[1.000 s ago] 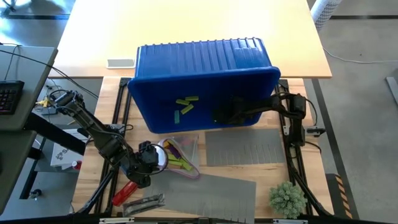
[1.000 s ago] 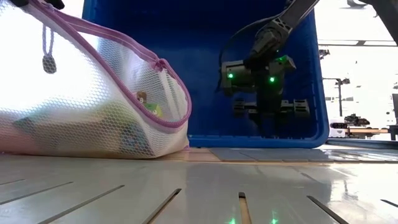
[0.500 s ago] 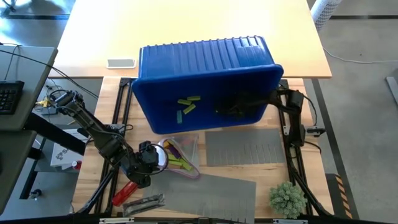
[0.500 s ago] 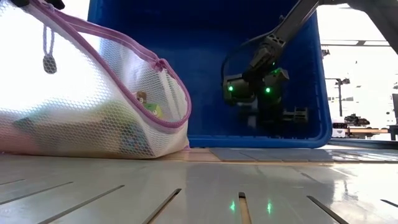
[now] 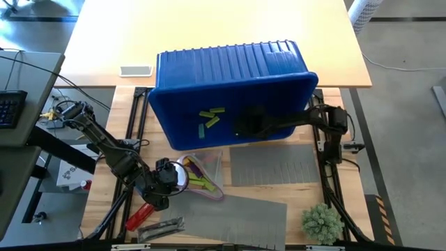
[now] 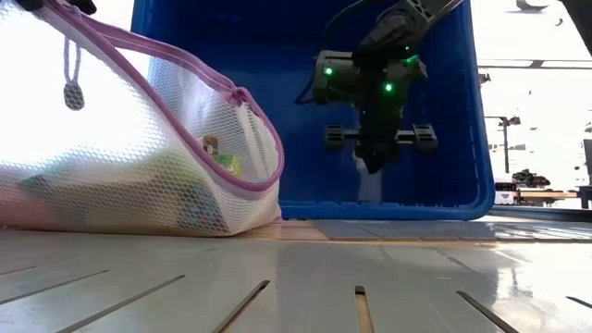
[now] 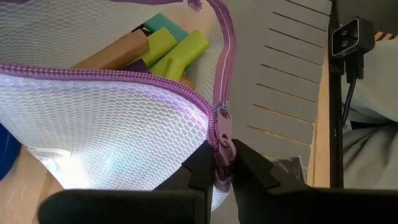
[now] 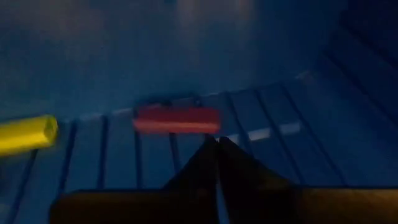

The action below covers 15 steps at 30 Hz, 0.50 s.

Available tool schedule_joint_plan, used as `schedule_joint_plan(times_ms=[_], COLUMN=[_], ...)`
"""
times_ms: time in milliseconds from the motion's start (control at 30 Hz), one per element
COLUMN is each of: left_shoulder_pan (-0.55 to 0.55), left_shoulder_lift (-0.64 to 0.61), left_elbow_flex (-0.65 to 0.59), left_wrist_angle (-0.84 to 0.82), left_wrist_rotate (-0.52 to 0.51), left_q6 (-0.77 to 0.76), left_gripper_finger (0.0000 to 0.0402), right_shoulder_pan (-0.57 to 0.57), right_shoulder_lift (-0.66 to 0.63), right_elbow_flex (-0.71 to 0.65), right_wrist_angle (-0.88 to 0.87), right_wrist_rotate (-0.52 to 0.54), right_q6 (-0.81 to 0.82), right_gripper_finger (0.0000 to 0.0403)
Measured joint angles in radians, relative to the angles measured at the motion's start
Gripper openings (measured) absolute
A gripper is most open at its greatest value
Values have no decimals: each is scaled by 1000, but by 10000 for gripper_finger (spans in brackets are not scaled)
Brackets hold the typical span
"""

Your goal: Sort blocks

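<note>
Right gripper (image 6: 373, 165) hung inside the blue bin (image 5: 230, 63), which lay tipped on its side at the table's far middle with its open mouth toward the robot. Its fingers (image 8: 211, 163) were pressed together with nothing between them. One second earlier the same fingers stood apart lower down in the bin; since then they had closed, and the gripper had risen and shifted slightly toward the left arm's side in the low view. In the high view its dark mass moved a little deeper toward the bin's middle over the same interval. Two or three lime blocks (image 5: 209, 116) lay loose on the bin floor, apart from the right gripper, and had not moved. The right wrist view showed a reddish block (image 8: 177, 119) just ahead of the closed fingertips and a yellow block (image 8: 26, 132) farther off to one side, both resting on the ribbed blue floor.

Left gripper (image 7: 224, 163) was clamped on the purple zipper edge of the white mesh bag (image 7: 106, 140) near the table's front left, unchanged from the earlier frames. More blocks (image 7: 171, 50) in lime, teal and tan lay inside that bag.

Grey mats (image 5: 275, 167) lay flat in front of the bin. A red tool (image 5: 138, 215) lay at the front left edge, and a green plant-like object (image 5: 322, 222) sat at the front right.
</note>
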Motion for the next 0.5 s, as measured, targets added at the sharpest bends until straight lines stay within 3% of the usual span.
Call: schedule_joint_plan(times_ms=[200,333,500], left_shoulder_pan=[0,0,0], left_shoulder_lift=[0,0,0], left_elbow_flex=[0,0,0], left_wrist_angle=[0,0,0], left_wrist_rotate=[0,1,1], left_q6=[0,0,0], left_gripper_finger=[24,24,24], right_shoulder_pan=[-5,-29,-116], right_shoulder_lift=[-21,-10,-7], right_elbow_flex=[1,0,0], right_wrist_angle=[-45,101,297], right_wrist_rotate=[-21,-81,-333], right_q6=[-165,-413,-801], right_gripper_finger=[0,6,57])
